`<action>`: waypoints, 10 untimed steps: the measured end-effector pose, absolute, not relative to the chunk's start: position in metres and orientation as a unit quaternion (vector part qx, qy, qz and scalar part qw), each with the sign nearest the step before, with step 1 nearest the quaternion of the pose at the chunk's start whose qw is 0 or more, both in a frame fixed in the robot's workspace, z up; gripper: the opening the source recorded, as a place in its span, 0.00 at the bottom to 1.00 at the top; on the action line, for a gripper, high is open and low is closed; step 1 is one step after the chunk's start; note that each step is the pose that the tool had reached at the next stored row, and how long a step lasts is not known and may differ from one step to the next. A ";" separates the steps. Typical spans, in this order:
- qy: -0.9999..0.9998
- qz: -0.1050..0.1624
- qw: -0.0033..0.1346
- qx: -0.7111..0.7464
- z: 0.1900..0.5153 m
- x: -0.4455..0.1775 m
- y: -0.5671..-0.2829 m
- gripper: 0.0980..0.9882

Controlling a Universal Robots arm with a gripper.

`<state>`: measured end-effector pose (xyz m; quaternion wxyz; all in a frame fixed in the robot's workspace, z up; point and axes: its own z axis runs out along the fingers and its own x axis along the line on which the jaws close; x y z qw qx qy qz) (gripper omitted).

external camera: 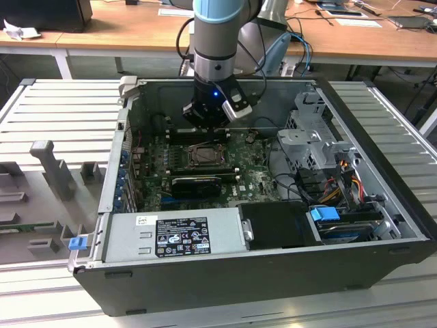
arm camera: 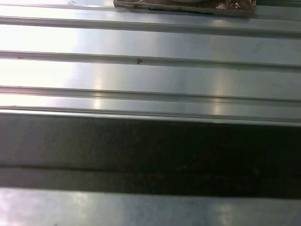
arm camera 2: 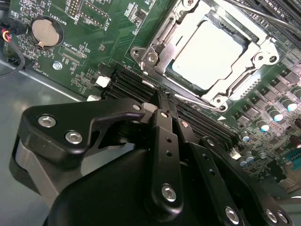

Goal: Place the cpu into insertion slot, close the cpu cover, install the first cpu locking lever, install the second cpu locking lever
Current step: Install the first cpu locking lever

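The cpu [arm camera 2: 209, 52] lies flat in its socket on the green board, grey metal top up. The cpu cover [arm camera 2: 157, 49], a silver frame, is folded down around it. A thin locking lever [arm camera 2: 200, 102] runs along the socket edge nearest my fingers, and another rod [arm camera 2: 270, 16] runs along the far edge. My gripper [arm camera 2: 164, 96] is shut, its black fingertips pressed together with nothing between them, just beside the near lever. In the exterior view the gripper [external camera: 205, 123] hangs inside the open case, right above the socket [external camera: 205, 154].
Black memory slots [arm camera 2: 124, 84] lie beside the fingertips, and a coin battery [arm camera 2: 43, 32] sits further off. A long black card [external camera: 198, 183], the power supply [external camera: 181, 236] and a drive cage [external camera: 311, 137] surround the socket. The case wall [arm camera: 150, 150] stands on the ribbed metal table [arm camera: 150, 75].
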<state>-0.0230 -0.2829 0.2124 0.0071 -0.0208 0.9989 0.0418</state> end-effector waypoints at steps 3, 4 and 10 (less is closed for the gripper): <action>0.999 0.042 0.007 -0.021 0.211 -0.021 -0.283 0.01; 0.999 0.042 0.007 -0.021 0.210 -0.020 -0.283 0.01; 0.999 0.042 0.007 -0.020 0.206 -0.019 -0.283 0.01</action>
